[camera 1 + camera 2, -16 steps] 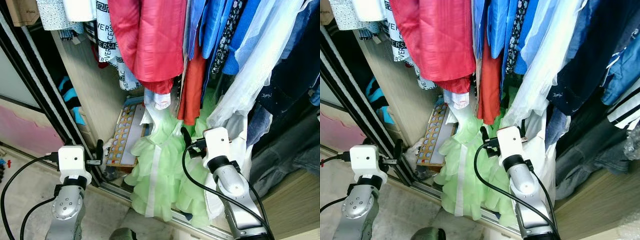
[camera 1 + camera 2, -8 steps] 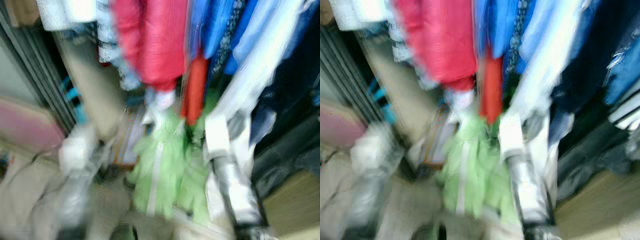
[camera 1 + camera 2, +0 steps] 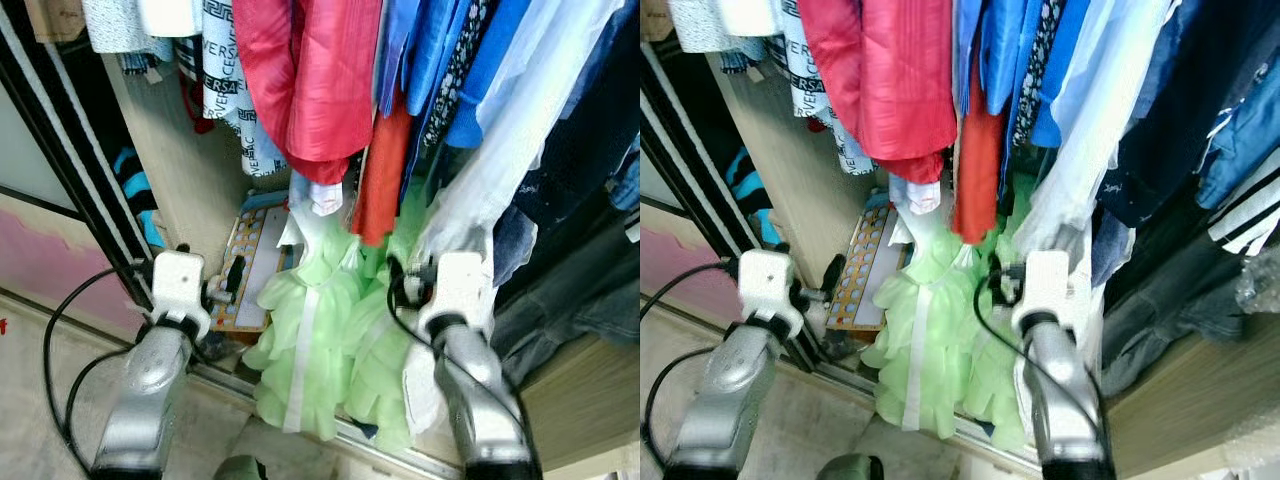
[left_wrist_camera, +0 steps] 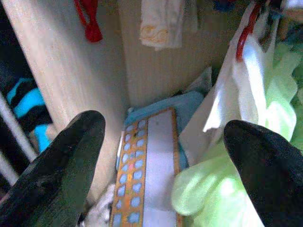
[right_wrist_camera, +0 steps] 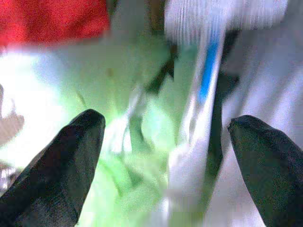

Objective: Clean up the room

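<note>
Reaching into the open wardrobe, left gripper point(image 4: 161, 156) spread before a patterned flat board point(image 4: 147, 179), right gripper point(image 5: 165, 142) spread at the frilly pale-green dress point(image 3: 310, 340).

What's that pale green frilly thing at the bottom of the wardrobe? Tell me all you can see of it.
The green dress looks like thin, soft fabric in ruffled tiers, with a white strip down its front. It hangs below the red jacket and orange garment, its hem bunched over the wardrobe's sliding track. A patterned board stands to its left. The right gripper is open in front of its folds, the left gripper open beside it.
</note>
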Motion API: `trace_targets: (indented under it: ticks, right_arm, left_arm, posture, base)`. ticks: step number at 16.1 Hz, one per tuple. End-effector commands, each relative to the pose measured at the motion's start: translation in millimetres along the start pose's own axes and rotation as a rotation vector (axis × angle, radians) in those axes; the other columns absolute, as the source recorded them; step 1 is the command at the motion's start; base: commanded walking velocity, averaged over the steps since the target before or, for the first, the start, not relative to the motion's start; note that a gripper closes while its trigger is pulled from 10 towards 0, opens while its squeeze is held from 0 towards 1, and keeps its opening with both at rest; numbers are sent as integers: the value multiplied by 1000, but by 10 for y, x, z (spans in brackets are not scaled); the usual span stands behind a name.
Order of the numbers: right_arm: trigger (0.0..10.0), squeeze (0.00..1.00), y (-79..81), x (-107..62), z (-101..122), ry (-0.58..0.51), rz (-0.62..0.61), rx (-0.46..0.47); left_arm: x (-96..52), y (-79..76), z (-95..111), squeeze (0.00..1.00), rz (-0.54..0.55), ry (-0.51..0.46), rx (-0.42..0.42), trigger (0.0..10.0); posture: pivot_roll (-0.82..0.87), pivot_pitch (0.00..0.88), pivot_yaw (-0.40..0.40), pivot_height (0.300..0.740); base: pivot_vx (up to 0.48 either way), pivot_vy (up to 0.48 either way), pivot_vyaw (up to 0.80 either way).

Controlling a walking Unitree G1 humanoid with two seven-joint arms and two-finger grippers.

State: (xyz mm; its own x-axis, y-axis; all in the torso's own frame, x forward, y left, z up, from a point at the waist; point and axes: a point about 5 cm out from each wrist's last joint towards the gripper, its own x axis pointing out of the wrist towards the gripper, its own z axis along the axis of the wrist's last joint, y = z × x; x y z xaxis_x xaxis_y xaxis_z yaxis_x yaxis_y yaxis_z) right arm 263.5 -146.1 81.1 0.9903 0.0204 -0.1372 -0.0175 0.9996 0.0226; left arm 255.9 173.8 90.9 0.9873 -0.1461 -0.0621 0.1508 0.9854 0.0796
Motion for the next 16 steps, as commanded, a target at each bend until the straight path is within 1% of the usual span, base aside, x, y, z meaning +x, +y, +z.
trace_targets:
  ticks: [1,2,3,5,6,7,8,9,10,11,12,13,14,15,16]
  right_arm:
    - [10000,0,-67,-7,52,-14,-21,4]
    - [10000,0,-87,-27,98,-34,-24,1]
    - [10000,0,-78,-55,110,-37,-18,-40]
    - [10000,0,-24,-136,159,-72,1,-56]
    - [10000,0,-15,-158,190,-87,2,-63]
    - [10000,0,-25,-197,212,-59,-37,-11]
    - [10000,0,-24,-257,315,-83,-46,-62]
    - [10000,0,-5,-353,473,-153,-43,-199]
    - [10000,0,-23,-429,594,-192,-66,-278]
    - [10000,0,-31,-473,681,-225,-99,-319]
    - [10000,0,46,-471,672,-258,-77,-342]
    - [10000,0,113,-417,515,-238,-28,-336]
    - [10000,0,-34,-325,368,-180,-129,-348]
    - [10000,0,-147,-269,244,-102,-184,-313]
    - [10000,0,-163,-237,222,-76,-157,-257]
  left_arm:
    - [-26,9,13,0,-4,-7,0,10000]
    - [-71,-5,-10,0,-15,-2,3,10000]
    - [-95,-21,-16,0,-30,-2,10,10000]
    - [-79,-67,6,0,-56,-34,8,10000]
    - [-72,-80,10,0,-64,-25,-15,10000]
    - [-69,-111,44,0,-104,-35,-17,10000]
    - [-77,-147,60,0,-142,-38,-33,10000]
    - [-90,-168,53,0,-152,-36,-24,10000]
    - [-101,-190,22,0,-163,-24,-17,10000]
    - [-101,-209,-15,0,-173,-16,-16,10000]
    - [-74,-236,-46,0,-181,-8,-27,10000]
    - [-26,-271,-63,0,-176,-11,-28,10000]
    - [4,-341,-37,0,-218,-23,-95,10000]
    - [29,-379,0,0,-227,-36,-126,10000]
    - [38,-378,20,0,-213,-45,-123,10000]
  posture:
    - [115,0,-22,740]
    - [102,0,-10,740]
    - [94,0,7,740]
    - [78,0,35,740]
    - [72,0,44,740]
    - [67,0,54,740]
    - [62,0,61,740]
    - [48,0,71,740]
    - [30,0,79,740]
    - [10,0,87,740]
    - [-30,0,94,740]
    - [-35,0,96,740]
    - [-31,0,89,740]
    - [-21,0,76,740]
    - [-13,0,66,740]
  base:
    - [0,0,0]
    - [0,0,0]
    - [0,0,0]
    - [0,0,0]
    - [0,0,0]
    - [0,0,0]
    - [0,0,0]
    - [0,0,0]
    - [0,0,0]
    - [0,0,0]
    - [0,0,0]
    - [0,0,0]
    - [0,0,0]
    - [0,0,0]
    - [0,0,0]
